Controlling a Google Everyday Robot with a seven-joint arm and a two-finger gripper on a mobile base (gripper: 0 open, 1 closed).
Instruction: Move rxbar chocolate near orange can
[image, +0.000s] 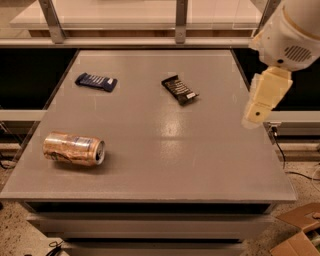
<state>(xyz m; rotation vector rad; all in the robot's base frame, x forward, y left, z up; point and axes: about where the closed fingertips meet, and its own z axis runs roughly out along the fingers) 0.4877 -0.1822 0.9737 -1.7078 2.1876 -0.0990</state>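
Note:
The rxbar chocolate (179, 89), a small dark wrapper with rows of white lettering, lies flat on the grey table (160, 150) at the back centre-right. The orange can (74, 148), shiny copper with a pale label patch, lies on its side near the front left, its silver top facing right. My gripper (254, 116) hangs at the right side of the table, above its right edge, to the right of and nearer than the bar. It holds nothing that I can see.
A dark blue bar wrapper (96, 81) lies at the back left of the table. A railing with metal posts (181, 20) runs behind the table. Cardboard (299, 235) lies on the floor at the front right.

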